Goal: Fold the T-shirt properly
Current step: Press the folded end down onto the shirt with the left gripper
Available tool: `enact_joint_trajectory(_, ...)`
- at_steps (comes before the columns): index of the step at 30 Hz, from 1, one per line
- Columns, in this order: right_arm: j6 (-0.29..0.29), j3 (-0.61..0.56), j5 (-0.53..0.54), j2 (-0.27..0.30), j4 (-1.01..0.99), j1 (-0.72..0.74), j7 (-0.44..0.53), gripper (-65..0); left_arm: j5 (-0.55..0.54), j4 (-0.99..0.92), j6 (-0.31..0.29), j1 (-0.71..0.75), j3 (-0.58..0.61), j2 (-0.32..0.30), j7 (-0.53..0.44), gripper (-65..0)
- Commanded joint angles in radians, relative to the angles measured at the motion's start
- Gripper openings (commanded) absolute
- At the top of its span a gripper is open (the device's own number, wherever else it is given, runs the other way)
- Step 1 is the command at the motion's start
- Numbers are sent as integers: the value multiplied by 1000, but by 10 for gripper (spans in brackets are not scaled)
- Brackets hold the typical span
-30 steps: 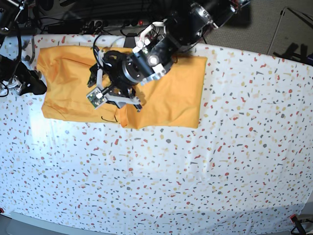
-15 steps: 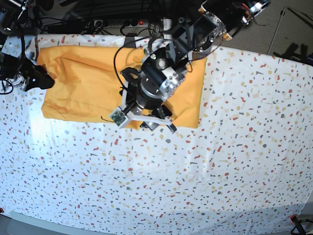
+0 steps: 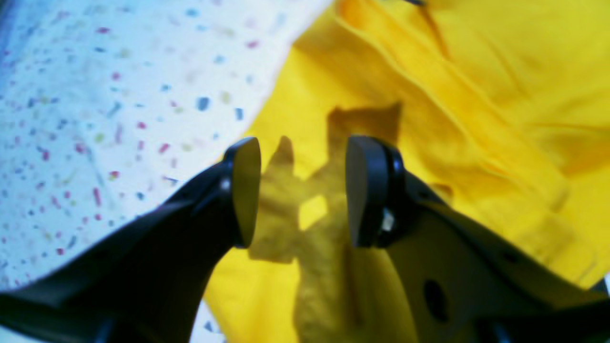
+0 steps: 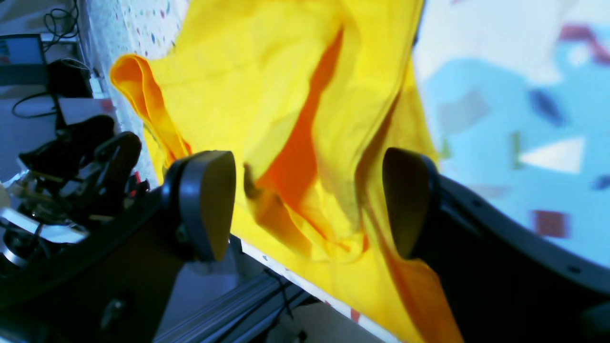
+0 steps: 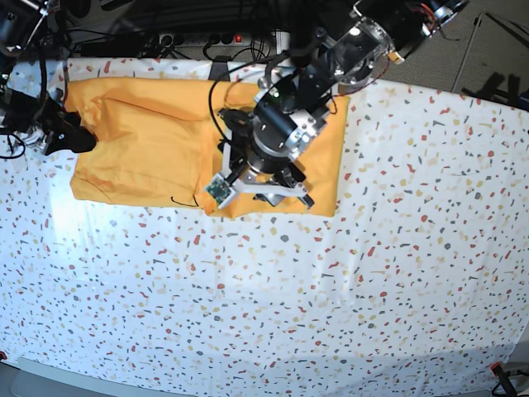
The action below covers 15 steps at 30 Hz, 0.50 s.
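**Left arm parked over the shirt's right half**

Left pincer (image 5: 269, 192) slid right along the T-shirt (image 5: 140, 141), now hovering part open above its near hem. Shirt lies lengthwise across the surface (image 5: 372, 273). Right pincer (image 4: 310, 205) gapes at the far-left edge, holding nothing.

Left gripper (image 5: 273, 194) points toward 6 o'clock, jaws apart; right gripper (image 5: 78, 136) at 3 o'clock, jaws wide.

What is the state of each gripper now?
Left gripper: open, above the T-shirt, holding nothing.
Right gripper: open, cloth between its jaws, not gripped.
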Motion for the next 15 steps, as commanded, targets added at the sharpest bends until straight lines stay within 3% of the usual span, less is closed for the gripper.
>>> enact_joint_trajectory(1,1,6,16,16,13,11,1,-180,7,20,6,-11,-1,10,-28,-375)
enact_joint_trajectory(10,1,-43,-45,-2,13,24,49,-180,7,20,6,4,-1,10,-28,-375)
enact_joint_trajectory(15,1,-42,-38,25,13,58,35,-180,7,20,6,4,-1,10,-28,-375)
